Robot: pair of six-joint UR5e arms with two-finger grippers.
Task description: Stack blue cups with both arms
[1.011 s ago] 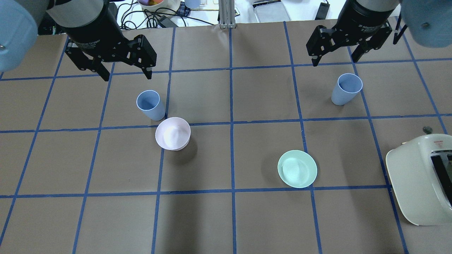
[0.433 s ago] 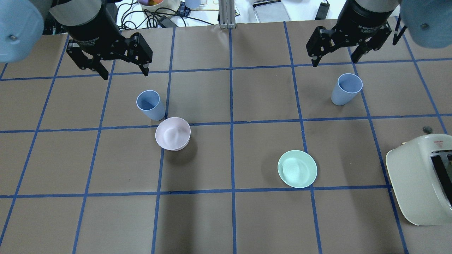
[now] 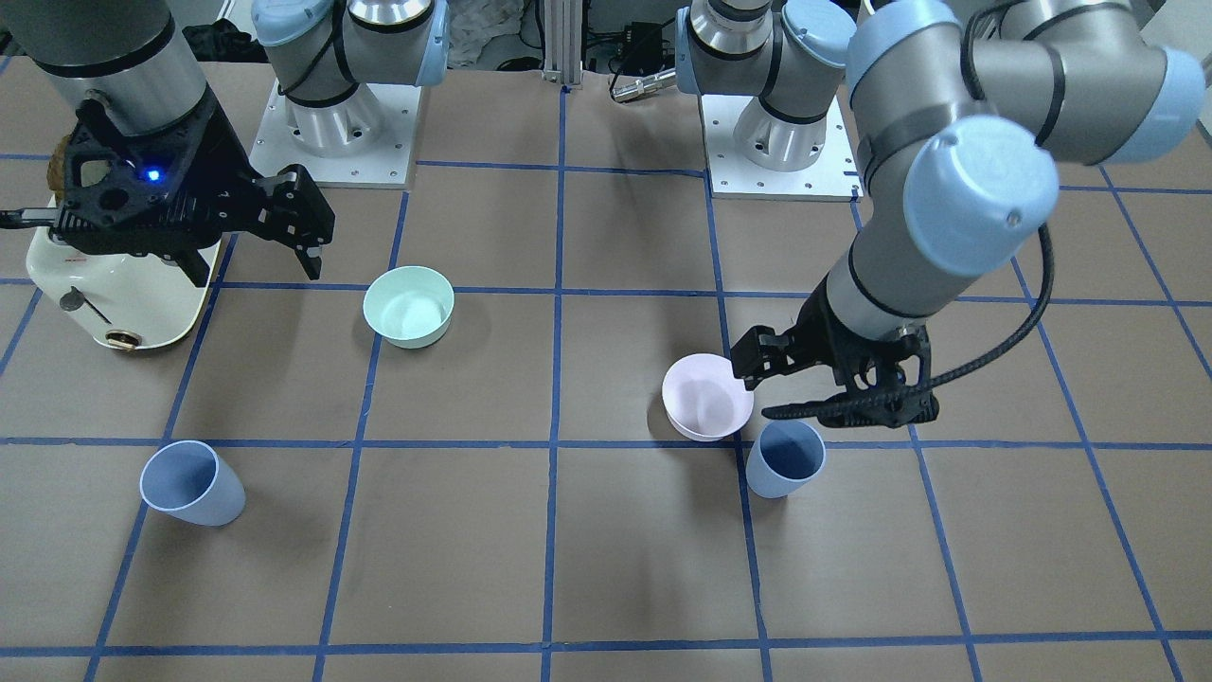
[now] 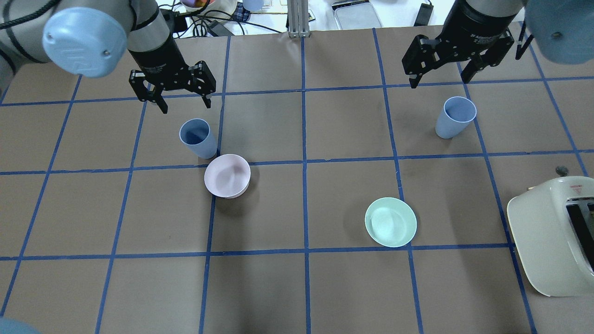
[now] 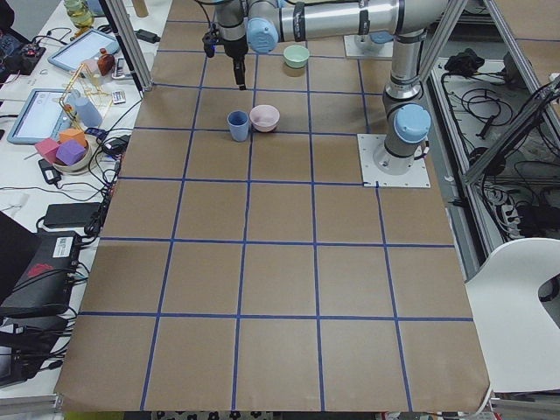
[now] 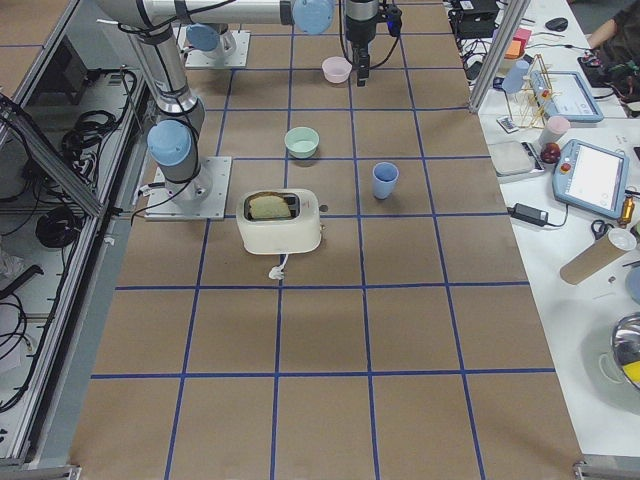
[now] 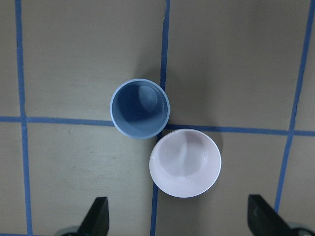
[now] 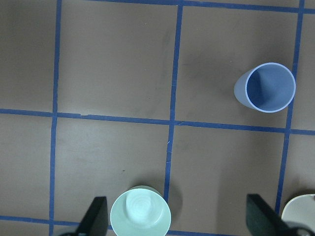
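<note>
Two pale blue cups stand upright on the brown table. The left cup (image 4: 198,138) stands close beside the pink bowl (image 4: 227,175); I cannot tell if they touch. It also shows in the front view (image 3: 784,459) and the left wrist view (image 7: 140,108). My left gripper (image 4: 185,105) is open and empty, just beyond this cup and above the table. The right cup (image 4: 455,117) stands alone; it also shows in the right wrist view (image 8: 266,88). My right gripper (image 4: 440,80) is open and empty, high up beyond the right cup.
A mint-green bowl (image 4: 390,221) sits right of centre, nearer the robot. A cream toaster (image 4: 552,232) stands to the right of that bowl. Blue tape lines grid the table. Cables and clutter lie past the far edge.
My left arm has swung right and come down, bringing its open gripper close behind the left cup. The right gripper, cups and bowls have stayed put.
</note>
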